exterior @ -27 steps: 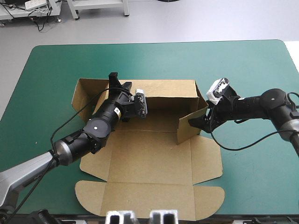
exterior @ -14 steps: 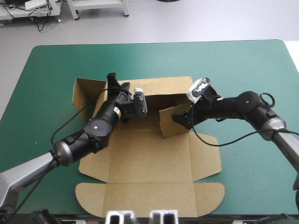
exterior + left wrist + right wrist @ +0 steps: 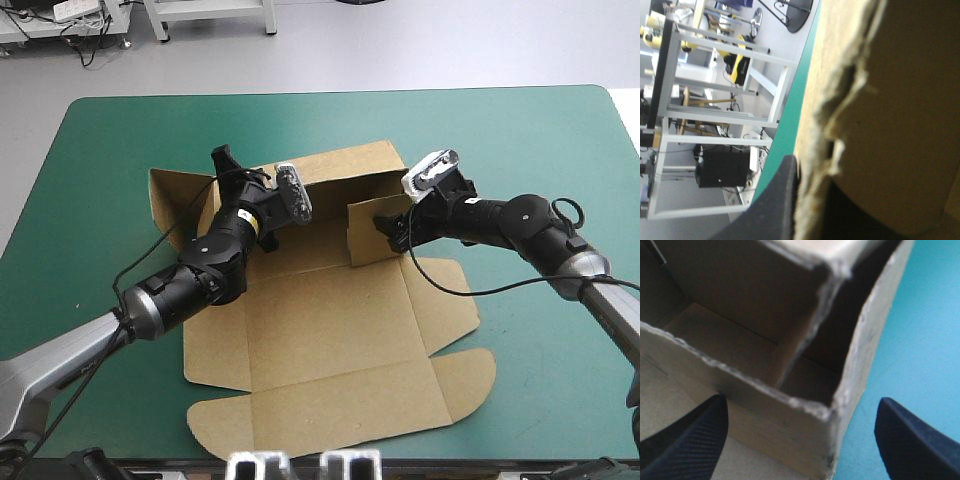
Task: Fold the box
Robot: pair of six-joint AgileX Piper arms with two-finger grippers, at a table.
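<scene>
Now the left fingers (image 3: 776, 200) are pinching the box (image 3: 330, 330) by its back wall (image 3: 345, 168) while the right fingers (image 3: 685, 440), spread wide, are straddling the flap (image 3: 372, 232), which wants keeping square.

Teal-green cover (image 3: 500, 130) spans table top.

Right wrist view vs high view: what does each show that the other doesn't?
Only the right wrist view: up close, the box corner where one raised wall meets the next, an inner flap standing inside it, and the right gripper open, its fingers either side of that corner.
Only the high view: the whole sheet, its lid flat toward the table's near edge, and the left gripper at the back wall's left end.
Both: brown board with walls raised, on the teal-green cover.
</scene>
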